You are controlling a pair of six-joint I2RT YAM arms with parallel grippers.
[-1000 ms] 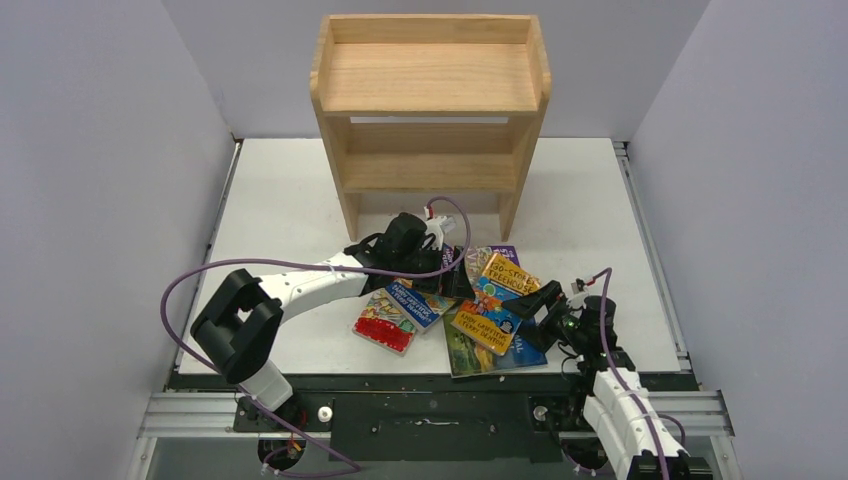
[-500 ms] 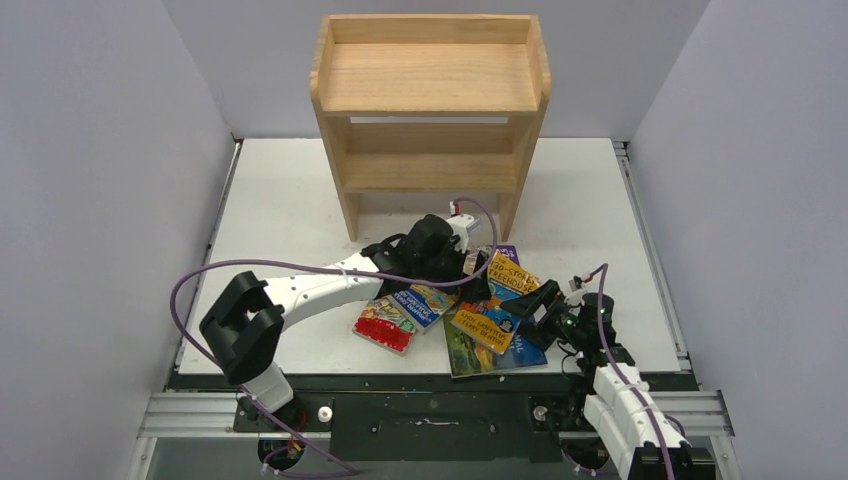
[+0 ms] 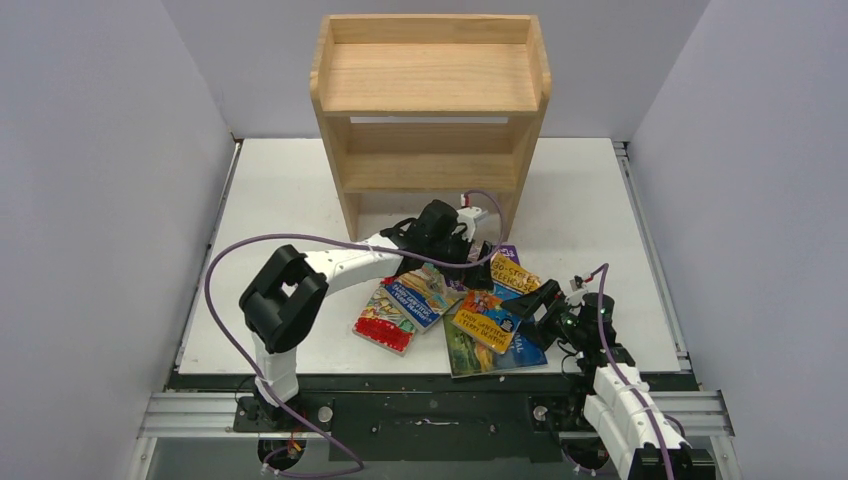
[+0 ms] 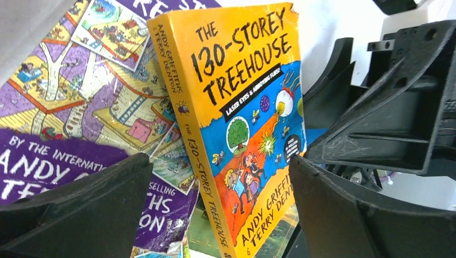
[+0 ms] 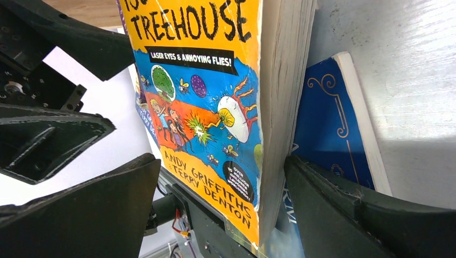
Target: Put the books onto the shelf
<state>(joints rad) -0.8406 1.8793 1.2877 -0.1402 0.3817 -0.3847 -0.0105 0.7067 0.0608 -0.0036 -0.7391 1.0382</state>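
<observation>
We see the left gripper and right gripper spread wide, gripping nothing, each framing the yellow-orange illustrated paperback atop the book pile.

bright, even overhead light, soft shadows, white glare in wrist views.

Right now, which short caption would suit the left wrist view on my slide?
The open left gripper faces the yellow-orange Treehouse book, which overlaps a purple book.
</observation>
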